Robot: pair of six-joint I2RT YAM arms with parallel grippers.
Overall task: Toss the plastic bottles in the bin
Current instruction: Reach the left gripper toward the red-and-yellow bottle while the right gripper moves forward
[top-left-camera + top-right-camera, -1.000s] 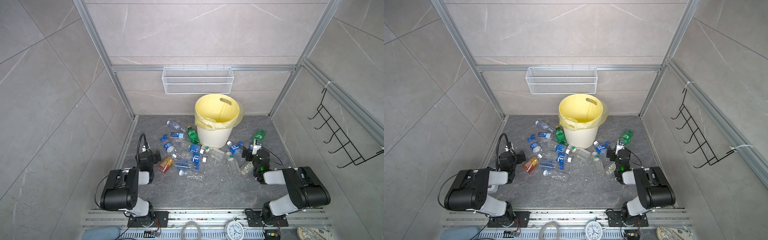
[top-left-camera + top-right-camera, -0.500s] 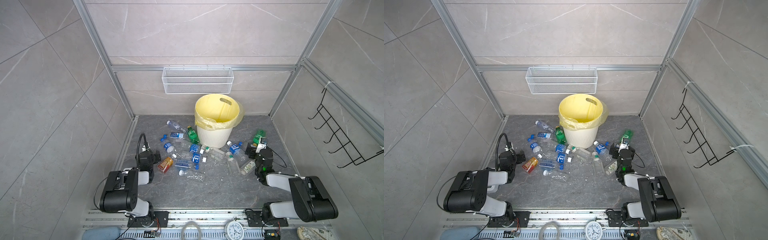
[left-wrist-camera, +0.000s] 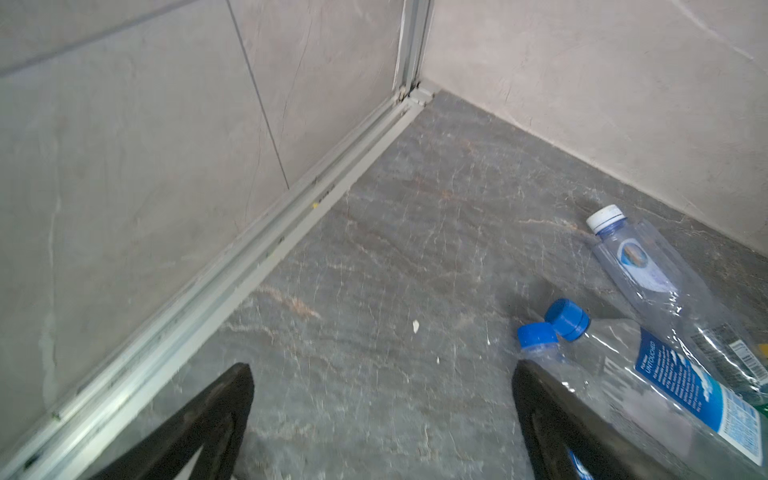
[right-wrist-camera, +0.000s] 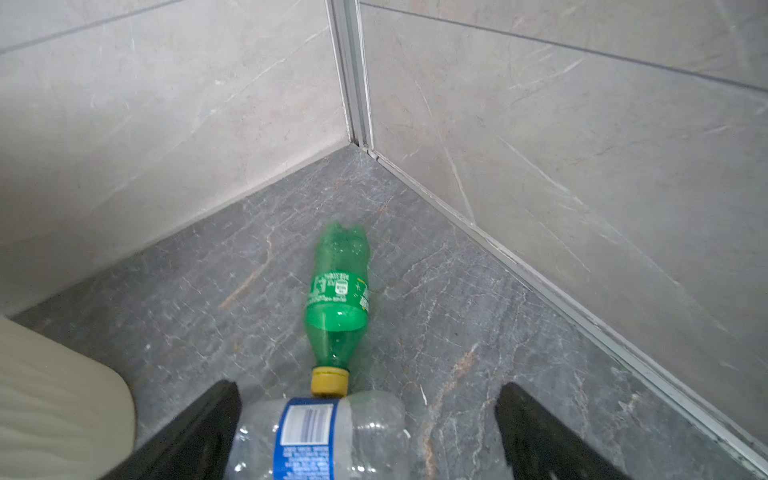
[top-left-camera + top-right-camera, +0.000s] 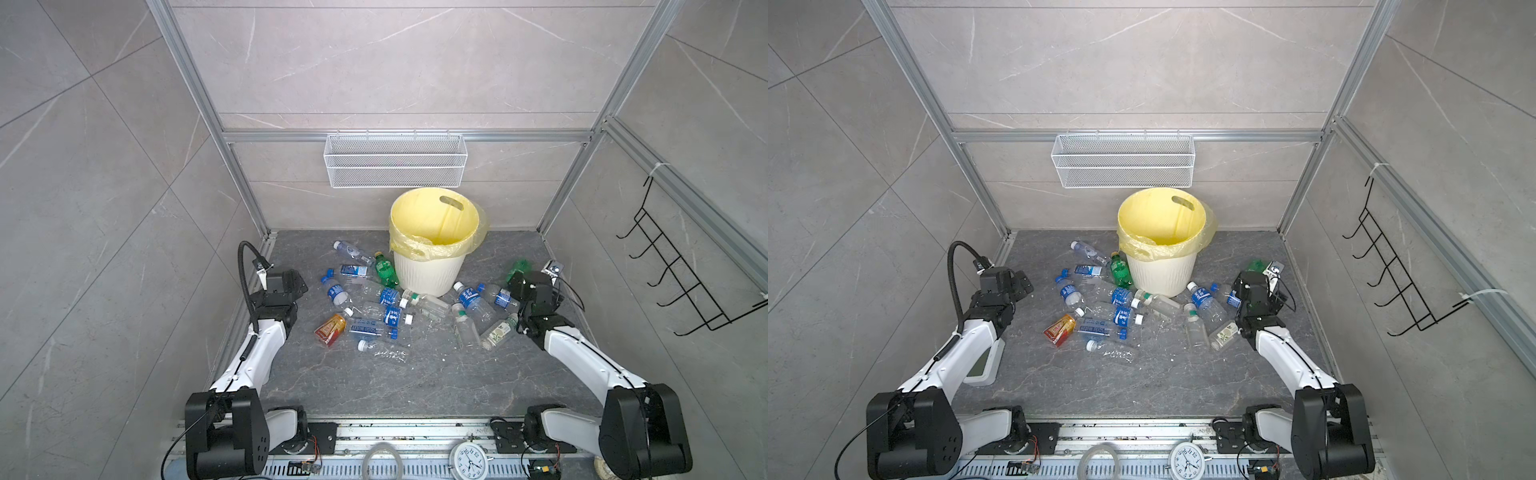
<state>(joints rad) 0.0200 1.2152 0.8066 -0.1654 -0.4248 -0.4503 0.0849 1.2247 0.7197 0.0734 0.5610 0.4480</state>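
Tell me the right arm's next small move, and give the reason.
Probably lower the right claw a little and close it on the clear plastic bottle with the blue label. The claw is open and empty, that bottle lies on the grey floor between its fingers, and the cream ribbed plastic bin with the yellow bag stands close by.

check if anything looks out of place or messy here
Yes: the plastic bottles lie scattered on their sides across the grey floor around the bin, some crumpled, with one green bottle toward the far right corner. The yellow bag hangs bunched and uneven over the rim.
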